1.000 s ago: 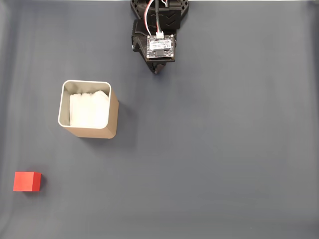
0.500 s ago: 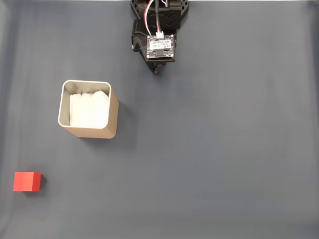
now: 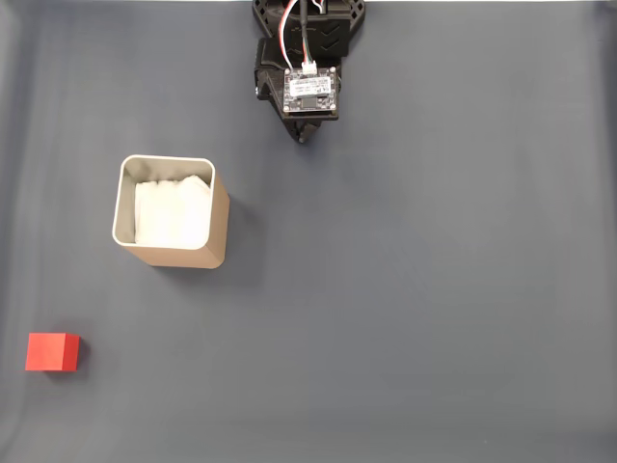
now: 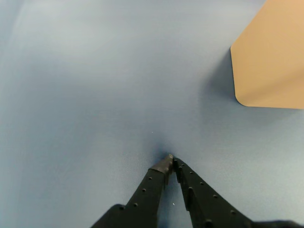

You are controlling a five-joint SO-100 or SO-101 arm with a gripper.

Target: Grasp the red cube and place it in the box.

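The red cube (image 3: pixel 52 351) lies on the grey mat at the lower left of the fixed view. The box (image 3: pixel 172 212), tan with a pale rim and white lining, stands upright left of centre; its tan wall (image 4: pixel 270 57) fills the upper right corner of the wrist view. My gripper (image 3: pixel 303 138) is at the top centre of the fixed view, far from both, under the arm's black body. In the wrist view the gripper (image 4: pixel 170 161) has its two black fingertips touching, shut on nothing, just above the mat.
The grey mat (image 3: pixel 434 289) covers the whole table. The arm's base (image 3: pixel 307 29) sits at the top edge. Open mat lies to the right and along the bottom.
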